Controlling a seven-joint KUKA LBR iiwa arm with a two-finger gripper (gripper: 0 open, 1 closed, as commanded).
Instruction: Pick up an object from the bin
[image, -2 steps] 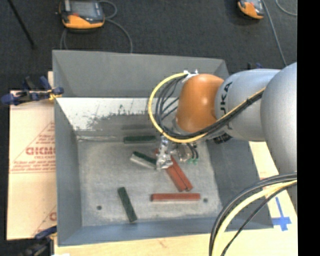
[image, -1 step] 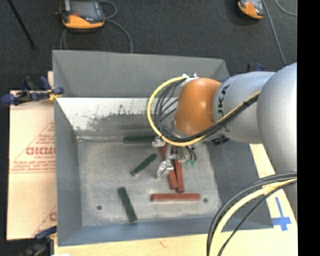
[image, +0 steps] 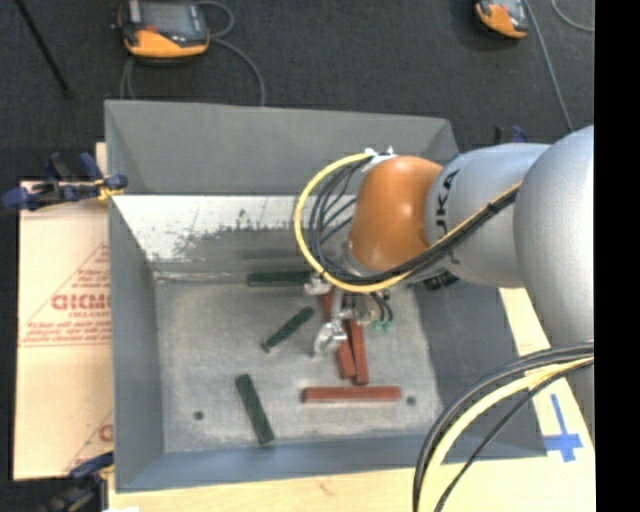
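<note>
grey metal bin (image: 130, 330) | gripper (image: 335, 335) frame centre, just beside near-upright red-brown flat stick (image: 355, 365), grip cannot tell | second red-brown stick (image: 350, 395) lies crosswise below | dark green sticks (image: 288, 328) left

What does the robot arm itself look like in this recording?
A thick, rounded silver-grey arm with dark lettering near the wrist, ending in a glossy orange cover. Yellow and black cables loop around it; a small silvery pincer sits below.
</note>
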